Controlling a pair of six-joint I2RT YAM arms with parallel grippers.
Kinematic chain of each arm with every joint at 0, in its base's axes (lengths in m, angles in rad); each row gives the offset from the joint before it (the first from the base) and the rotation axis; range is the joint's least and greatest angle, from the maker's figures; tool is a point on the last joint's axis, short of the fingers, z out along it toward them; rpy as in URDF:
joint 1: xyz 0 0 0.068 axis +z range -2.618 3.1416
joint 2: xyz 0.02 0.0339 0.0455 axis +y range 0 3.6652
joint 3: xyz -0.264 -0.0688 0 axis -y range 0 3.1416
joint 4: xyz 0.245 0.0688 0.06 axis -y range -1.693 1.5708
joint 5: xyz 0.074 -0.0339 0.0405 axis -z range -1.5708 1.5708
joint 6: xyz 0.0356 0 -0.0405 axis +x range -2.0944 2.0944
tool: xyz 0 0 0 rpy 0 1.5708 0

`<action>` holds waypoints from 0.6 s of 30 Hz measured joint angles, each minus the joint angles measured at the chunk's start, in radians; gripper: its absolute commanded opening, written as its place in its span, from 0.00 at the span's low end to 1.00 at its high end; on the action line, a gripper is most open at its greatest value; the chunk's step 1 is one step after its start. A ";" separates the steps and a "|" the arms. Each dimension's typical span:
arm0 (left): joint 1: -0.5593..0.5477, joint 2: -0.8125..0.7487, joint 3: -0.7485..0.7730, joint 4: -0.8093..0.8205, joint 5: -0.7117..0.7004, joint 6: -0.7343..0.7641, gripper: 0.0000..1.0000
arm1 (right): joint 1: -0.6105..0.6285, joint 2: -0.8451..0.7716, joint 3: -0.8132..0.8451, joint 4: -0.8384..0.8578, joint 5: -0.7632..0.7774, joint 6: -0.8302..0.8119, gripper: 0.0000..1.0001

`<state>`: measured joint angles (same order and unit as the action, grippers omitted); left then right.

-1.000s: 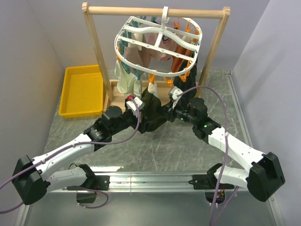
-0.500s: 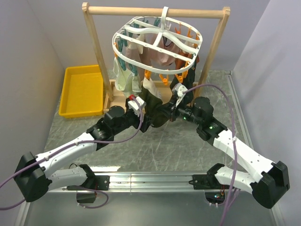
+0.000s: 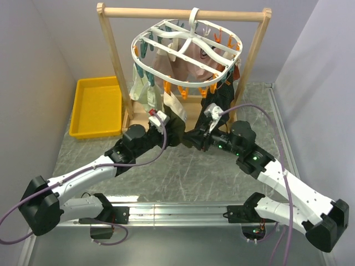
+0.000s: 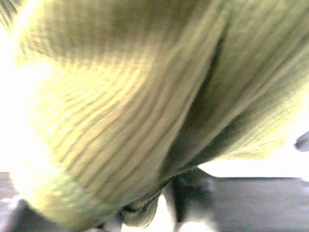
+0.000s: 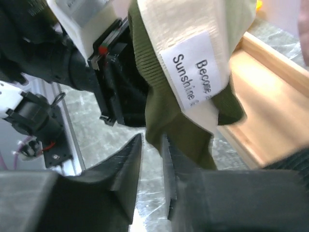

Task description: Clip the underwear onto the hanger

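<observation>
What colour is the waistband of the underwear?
Pale cream; the waistband shows best in the right wrist view.

Top camera looks down; wrist cameras hug the underwear (image 4: pixel 145 96).

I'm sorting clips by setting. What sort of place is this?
Likely a robot lab cell staged for laundry: left arm and right arm bolted at a marbled table, a wooden rail frame holding a clip hanger, and a yellow tray.

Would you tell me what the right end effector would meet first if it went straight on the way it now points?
Most likely the underwear: its olive fabric hangs just ahead of the right end effector in the right wrist view. Depth is unclear, but nothing shows between.
</observation>
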<state>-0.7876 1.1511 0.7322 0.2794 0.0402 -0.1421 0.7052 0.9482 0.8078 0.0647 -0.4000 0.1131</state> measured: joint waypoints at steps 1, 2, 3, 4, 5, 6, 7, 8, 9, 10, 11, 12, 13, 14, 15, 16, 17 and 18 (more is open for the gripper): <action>0.006 -0.013 -0.015 0.013 0.009 -0.002 0.24 | -0.006 -0.018 0.000 -0.008 0.002 0.004 0.40; 0.013 -0.029 -0.036 0.029 0.019 0.002 0.21 | -0.016 -0.037 0.000 -0.018 0.002 0.010 0.43; 0.019 -0.045 -0.055 0.038 0.029 0.008 0.19 | -0.038 -0.058 0.000 -0.028 -0.005 0.018 0.44; 0.026 -0.064 -0.075 0.049 0.042 0.017 0.17 | -0.067 -0.070 0.000 -0.034 -0.013 0.024 0.47; 0.029 -0.076 -0.087 0.054 0.053 0.025 0.15 | -0.097 -0.079 0.002 -0.043 -0.017 0.031 0.48; 0.035 -0.089 -0.097 0.056 0.069 0.030 0.13 | -0.130 -0.083 0.002 -0.053 -0.028 0.041 0.49; 0.040 -0.099 -0.106 0.058 0.085 0.035 0.12 | -0.160 -0.083 0.002 -0.060 -0.033 0.045 0.49; 0.048 -0.107 -0.111 0.060 0.100 0.044 0.11 | -0.180 -0.080 0.002 -0.068 -0.045 0.052 0.50; 0.058 -0.115 -0.116 0.060 0.119 0.049 0.10 | -0.196 -0.073 0.002 -0.077 -0.060 0.058 0.50; 0.069 -0.122 -0.120 0.061 0.141 0.053 0.09 | -0.204 -0.065 0.000 -0.081 -0.076 0.067 0.51; 0.081 -0.129 -0.124 0.061 0.164 0.057 0.09 | -0.208 -0.056 -0.006 -0.076 -0.093 0.075 0.51; 0.091 -0.135 -0.124 0.062 0.183 0.063 0.09 | -0.212 -0.048 -0.014 -0.071 -0.110 0.082 0.51; 0.101 -0.142 -0.124 0.065 0.208 0.071 0.09 | -0.215 -0.037 -0.023 -0.063 -0.129 0.093 0.52; 0.109 -0.148 -0.126 0.072 0.233 0.079 0.09 | -0.216 -0.021 -0.031 -0.053 -0.151 0.105 0.53; 0.114 -0.155 -0.128 0.080 0.256 0.084 0.10 | -0.217 -0.003 -0.033 -0.049 -0.172 0.114 0.54; 0.117 -0.161 -0.131 0.089 0.281 0.091 0.11 | -0.218 0.019 -0.035 -0.037 -0.192 0.128 0.54; 0.122 -0.167 -0.138 0.105 0.309 0.097 0.11 | -0.219 0.040 -0.036 -0.019 -0.209 0.142 0.55; 0.126 -0.174 -0.143 0.114 0.337 0.101 0.12 | -0.220 0.059 -0.037 -0.002 -0.228 0.157 0.55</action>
<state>-0.6617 0.9775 0.5888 0.3935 0.3771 -0.0406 0.4854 1.0073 0.7712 0.0628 -0.6277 0.2703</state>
